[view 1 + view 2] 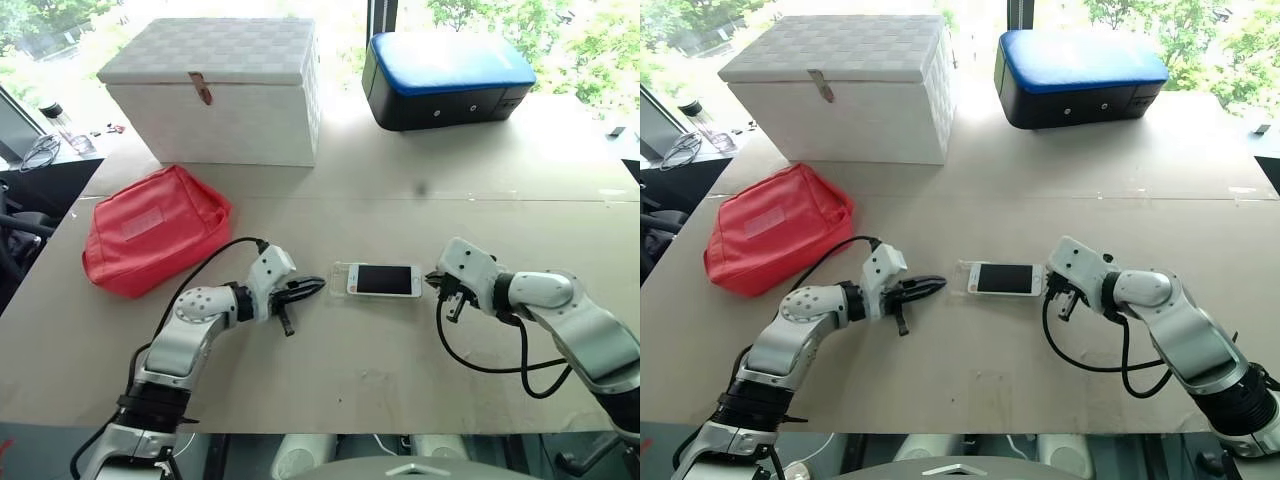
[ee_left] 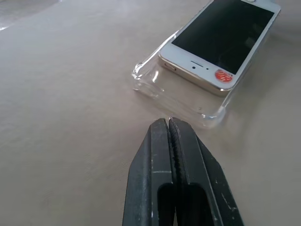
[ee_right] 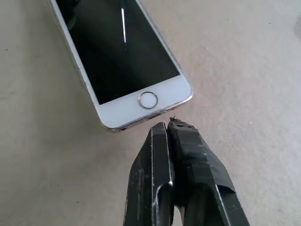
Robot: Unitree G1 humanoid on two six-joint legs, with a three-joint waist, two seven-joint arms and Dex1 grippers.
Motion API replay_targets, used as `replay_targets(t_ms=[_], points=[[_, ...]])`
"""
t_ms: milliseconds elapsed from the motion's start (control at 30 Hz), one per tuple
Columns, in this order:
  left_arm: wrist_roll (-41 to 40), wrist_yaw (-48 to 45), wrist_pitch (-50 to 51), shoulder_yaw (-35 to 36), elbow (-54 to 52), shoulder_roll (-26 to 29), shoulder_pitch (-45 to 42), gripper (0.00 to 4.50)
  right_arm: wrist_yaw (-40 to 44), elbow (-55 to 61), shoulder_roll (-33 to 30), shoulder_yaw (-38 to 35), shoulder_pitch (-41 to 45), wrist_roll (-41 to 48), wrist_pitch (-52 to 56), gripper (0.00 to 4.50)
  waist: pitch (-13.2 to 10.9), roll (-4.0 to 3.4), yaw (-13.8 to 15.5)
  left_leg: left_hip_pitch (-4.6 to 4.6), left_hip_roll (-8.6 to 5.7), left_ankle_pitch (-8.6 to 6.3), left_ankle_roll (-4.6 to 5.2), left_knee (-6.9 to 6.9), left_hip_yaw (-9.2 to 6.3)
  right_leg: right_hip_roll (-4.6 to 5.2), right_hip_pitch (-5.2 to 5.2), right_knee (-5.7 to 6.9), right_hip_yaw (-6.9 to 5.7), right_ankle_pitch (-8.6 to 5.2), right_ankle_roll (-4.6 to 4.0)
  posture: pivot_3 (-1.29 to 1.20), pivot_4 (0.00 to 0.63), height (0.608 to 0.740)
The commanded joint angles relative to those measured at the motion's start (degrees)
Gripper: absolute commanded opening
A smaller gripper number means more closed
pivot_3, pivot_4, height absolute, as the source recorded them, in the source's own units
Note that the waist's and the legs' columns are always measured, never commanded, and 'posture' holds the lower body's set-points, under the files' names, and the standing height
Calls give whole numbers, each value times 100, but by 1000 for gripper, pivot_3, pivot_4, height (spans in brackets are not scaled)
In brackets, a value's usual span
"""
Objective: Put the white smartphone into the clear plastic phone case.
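The white smartphone (image 1: 384, 280) lies screen up in the middle of the table, partly over the clear plastic phone case (image 1: 341, 274), whose empty end sticks out on the phone's left. In the left wrist view the case (image 2: 155, 87) shows its raised rim under the phone's (image 2: 221, 37) earpiece end. My left gripper (image 1: 314, 287) is shut, empty, its tips just short of the case's free end. My right gripper (image 1: 433, 280) is shut too, its tips (image 3: 170, 126) right at the phone's home-button edge (image 3: 148, 100); I cannot tell if they touch it.
A red pouch (image 1: 152, 229) lies at the left. A white lidded box (image 1: 222, 92) and a dark case with a blue top (image 1: 447, 78) stand at the back. Bare table lies in front of the phone.
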State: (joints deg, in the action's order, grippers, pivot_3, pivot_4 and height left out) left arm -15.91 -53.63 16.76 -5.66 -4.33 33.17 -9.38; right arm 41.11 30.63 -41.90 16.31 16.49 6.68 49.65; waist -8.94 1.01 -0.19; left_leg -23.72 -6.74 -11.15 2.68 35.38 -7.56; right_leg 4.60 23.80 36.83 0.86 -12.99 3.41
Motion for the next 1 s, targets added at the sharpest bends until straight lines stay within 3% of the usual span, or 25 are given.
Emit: replay_targets(t_ms=[33, 633, 1000], points=[[-29, 151, 248, -50, -439, -47, -23, 30, 66, 65, -35, 132, 148, -70, -186, 0, 0, 0, 1, 0, 0, 0, 0, 0, -1, -1, 0, 0, 0, 0, 0, 0, 150, 740], [-65, 234, 520, -18, -553, -27, -60, 30, 653, -783, 437, 1053, 868, -509, -1150, 0, 0, 0, -9, 0, 0, 1, -2, 2, 0, -2, 0, 0, -1, 0, 0, 0, 150, 740], [-168, 38, 561, -65, -709, -22, 41, 30, 859, -1228, 771, 1025, 1054, -611, -1433, 0, 2, 2, -53, 6, 0, 1, -2, 2, 0, -4, -1, 1, 1, 0, 0, 0, 150, 740]])
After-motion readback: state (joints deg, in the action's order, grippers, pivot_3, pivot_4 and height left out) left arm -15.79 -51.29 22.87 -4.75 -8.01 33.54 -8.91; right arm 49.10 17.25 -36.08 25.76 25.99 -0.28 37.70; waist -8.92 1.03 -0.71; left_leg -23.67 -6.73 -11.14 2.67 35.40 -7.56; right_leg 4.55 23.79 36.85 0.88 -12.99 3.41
